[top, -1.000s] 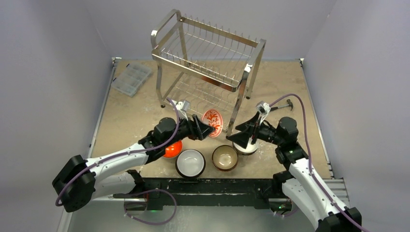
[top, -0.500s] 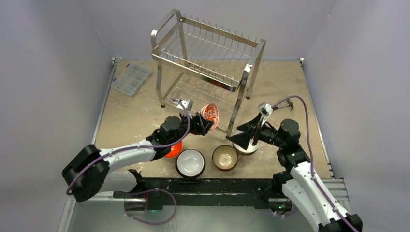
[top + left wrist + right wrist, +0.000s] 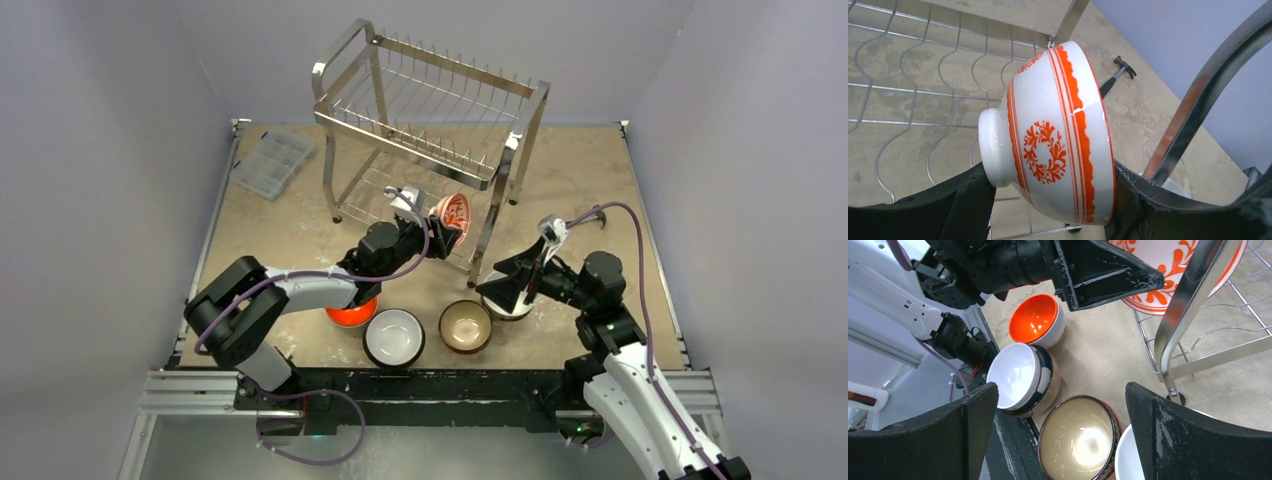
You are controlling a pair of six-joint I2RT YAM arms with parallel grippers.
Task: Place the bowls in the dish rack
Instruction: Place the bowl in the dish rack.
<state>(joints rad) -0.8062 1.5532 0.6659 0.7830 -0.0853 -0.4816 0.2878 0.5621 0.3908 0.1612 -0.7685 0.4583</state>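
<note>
My left gripper (image 3: 437,237) is shut on a white bowl with orange-red pattern (image 3: 452,217), held on its side at the front of the steel dish rack (image 3: 430,110), level with the lower tier. In the left wrist view this bowl (image 3: 1053,135) sits clamped between foot and rim, over the lower wire prongs (image 3: 908,100). My right gripper (image 3: 507,283) is open and empty above a white bowl (image 3: 512,309). An orange-inside bowl (image 3: 352,314), a dark-rimmed white bowl (image 3: 394,336) and a brown bowl (image 3: 465,326) sit near the front edge; the right wrist view shows them too, brown bowl (image 3: 1079,436) between my fingers.
A flat clear plastic compartment box (image 3: 272,163) lies at the far left. A small dark tool (image 3: 590,214) lies on the table right of the rack. The rack's front right leg (image 3: 493,230) stands between the two grippers. Walls close the table's left, right and back.
My left arm has carried the patterned bowl from in front of the rack to its lower tier, turning it more edge-on. My right gripper has shifted slightly and stays open.
</note>
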